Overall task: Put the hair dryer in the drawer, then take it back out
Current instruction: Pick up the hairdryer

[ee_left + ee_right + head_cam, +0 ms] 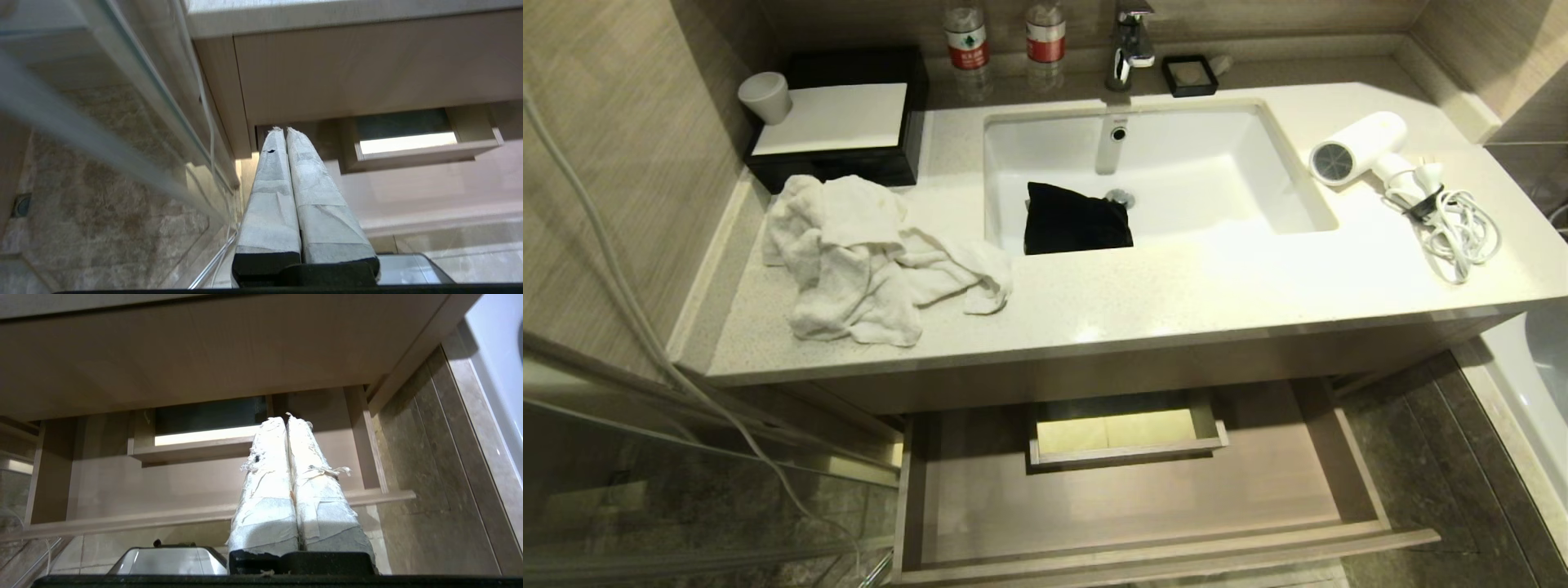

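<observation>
The white hair dryer [1360, 144] lies on the counter to the right of the sink, grey grille facing the basin, with its bundled white cord [1454, 229] trailing toward the counter's right end. Below the counter the wide wood-grain drawer [1143, 498] stands pulled out and holds nothing; a boxed cut-out [1125, 431] sits in its floor. Neither arm shows in the head view. My left gripper [285, 130] is shut with nothing in it, low in front of the drawer's left end. My right gripper [286, 418] is also shut on nothing, low before the drawer [204, 514], toward its right side.
A crumpled white towel [874, 257] lies on the counter's left part, a black pouch [1076, 219] in the sink [1258, 163]. At the back stand a black box [841, 122] with a cup [765, 96], two bottles [966, 37], a faucet [1131, 45]. A bathtub rim [1531, 392] is on the right.
</observation>
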